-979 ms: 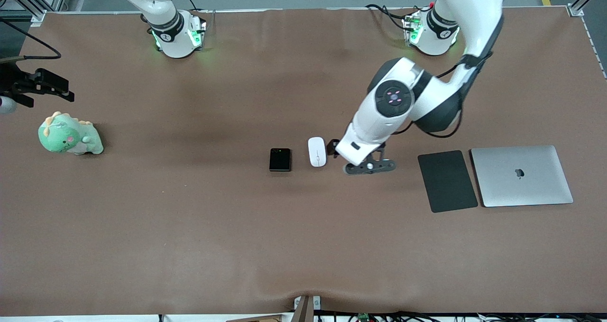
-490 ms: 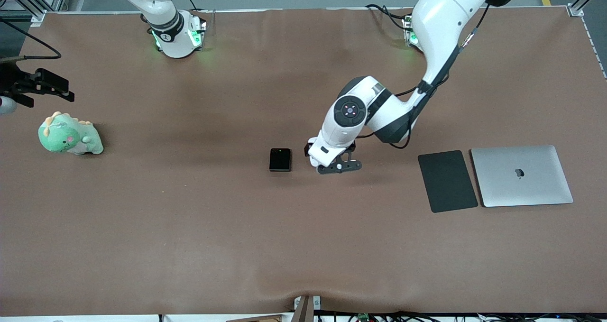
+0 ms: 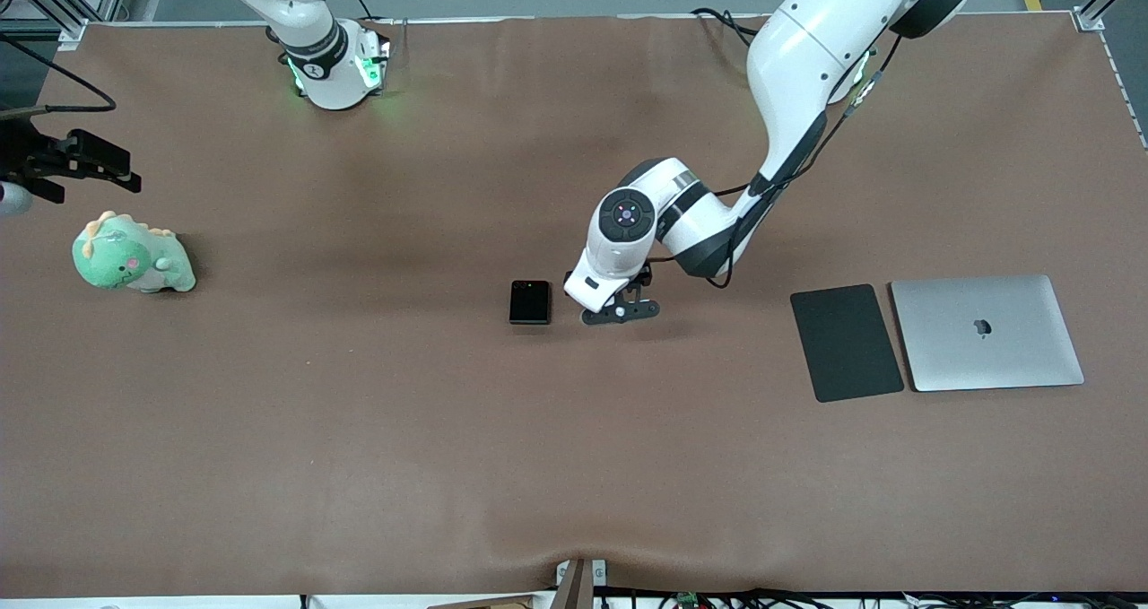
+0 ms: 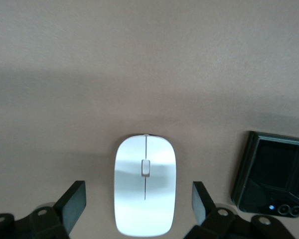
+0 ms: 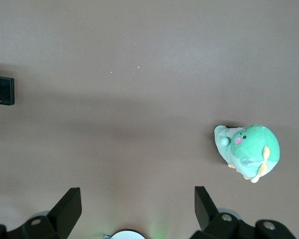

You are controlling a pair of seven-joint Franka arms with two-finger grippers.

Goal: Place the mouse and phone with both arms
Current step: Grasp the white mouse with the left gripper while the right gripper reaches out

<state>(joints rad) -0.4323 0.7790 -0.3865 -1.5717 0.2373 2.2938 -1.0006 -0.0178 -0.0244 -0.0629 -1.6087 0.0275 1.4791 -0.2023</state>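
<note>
The white mouse (image 4: 145,184) lies on the brown table, and in the front view the left arm's hand covers it. My left gripper (image 3: 612,309) (image 4: 138,193) is low over the mouse and open. Its fingers (image 4: 72,201) stand on either side of the mouse with a gap on each side. The black phone (image 3: 529,301) (image 4: 274,179) (image 5: 1,90) lies flat beside the mouse, toward the right arm's end. My right gripper (image 5: 137,199) waits open, high over the table near its own base, holding nothing.
A green dinosaur plush (image 3: 133,255) (image 5: 249,152) sits at the right arm's end of the table. A dark grey pad (image 3: 846,343) and a closed silver laptop (image 3: 987,332) lie side by side toward the left arm's end.
The left arm has swung toward the right arm's end and come over the mouse, which it now covers in the front view. The right arm has not moved.
</note>
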